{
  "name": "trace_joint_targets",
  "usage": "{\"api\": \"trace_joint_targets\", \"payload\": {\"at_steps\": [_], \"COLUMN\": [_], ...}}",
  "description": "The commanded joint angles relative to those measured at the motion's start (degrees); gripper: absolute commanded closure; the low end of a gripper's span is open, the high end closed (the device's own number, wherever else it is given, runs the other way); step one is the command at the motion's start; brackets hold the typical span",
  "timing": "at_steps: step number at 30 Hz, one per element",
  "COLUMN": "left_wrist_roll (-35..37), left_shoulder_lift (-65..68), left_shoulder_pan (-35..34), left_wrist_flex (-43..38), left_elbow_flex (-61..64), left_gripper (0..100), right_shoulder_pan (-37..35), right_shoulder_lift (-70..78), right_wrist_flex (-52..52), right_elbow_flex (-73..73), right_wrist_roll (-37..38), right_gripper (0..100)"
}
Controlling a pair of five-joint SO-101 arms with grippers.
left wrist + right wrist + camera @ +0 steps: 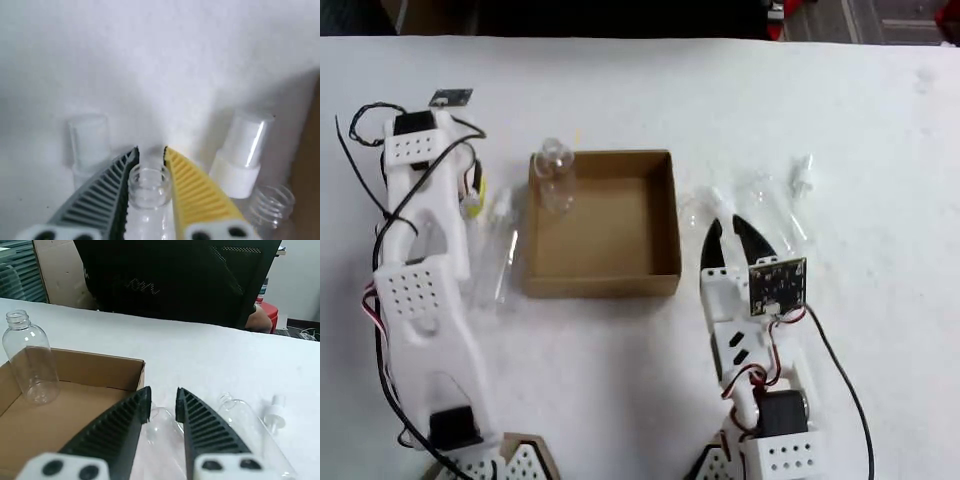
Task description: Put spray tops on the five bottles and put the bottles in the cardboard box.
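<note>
A brown cardboard box [603, 285] sits mid-table with one clear, topless bottle [555, 175] standing in its far left corner; the right wrist view shows that bottle [32, 360] and the box [75, 365] too. My left gripper [150, 150], left of the box [477, 195], is shut on the neck of a clear open bottle [149, 182]. Beside it stand a white spray top [242, 150] and a clear cap [90, 142]. My right gripper [163, 395] hangs open right of the box [727, 222], above a lying clear bottle [160, 427].
More clear bottles lie right of the box [775, 205], one near my right fingers [250, 425], with a white spray top [803, 172] beyond them [275, 412]. Clear bottles [498, 255] lie between the left arm and the box. A dark chair stands behind the table.
</note>
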Motion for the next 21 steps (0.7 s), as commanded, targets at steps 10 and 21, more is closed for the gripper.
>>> {"api": "trace_joint_targets", "payload": {"at_steps": [10,21], "left_wrist_roll": [0.53,0.53], "left_shoulder_lift": [-7.69,-7.25], "left_shoulder_pan": [3.38,4.97], "left_wrist_flex": [4.31,3.6], "left_elbow_flex": [-2.99,-2.99], "left_gripper": [90,85], "right_shoulder_pan": [-0.31,-0.31], "right_shoulder_lift": [-0.13,-0.13], "right_wrist_flex": [0.04,0.04], "right_elbow_flex": [0.44,0.44], "right_wrist_roll": [0.79,0.79], "right_gripper": [92.8,92.8]}}
